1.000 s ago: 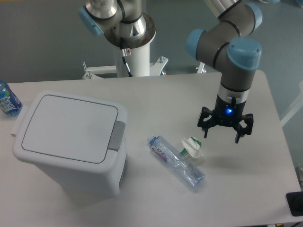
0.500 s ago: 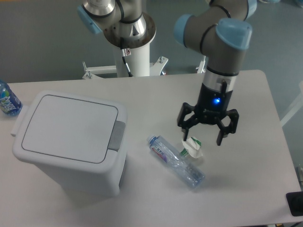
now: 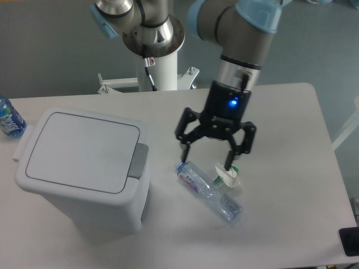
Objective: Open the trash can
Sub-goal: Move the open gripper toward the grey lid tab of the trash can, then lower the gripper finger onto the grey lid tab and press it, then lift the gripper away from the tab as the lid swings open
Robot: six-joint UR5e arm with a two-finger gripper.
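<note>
The trash can (image 3: 84, 168) is a large white bin on the left of the table, its flat lid down and a grey push-button (image 3: 138, 161) on its right rim. My gripper (image 3: 207, 159) hangs open to the right of the bin, well clear of the button. It hovers well above a clear plastic bottle (image 3: 208, 190) and holds nothing.
The clear bottle lies on its side on the table. A crumpled white and green wrapper (image 3: 227, 175) lies beside it. A blue bottle (image 3: 9, 119) lies at the far left edge. A dark object (image 3: 350, 241) sits at the front right corner.
My gripper has moved left and well up across the table, from right of the wrapper to above the clear bottle. It stays open. The bin has not moved.
</note>
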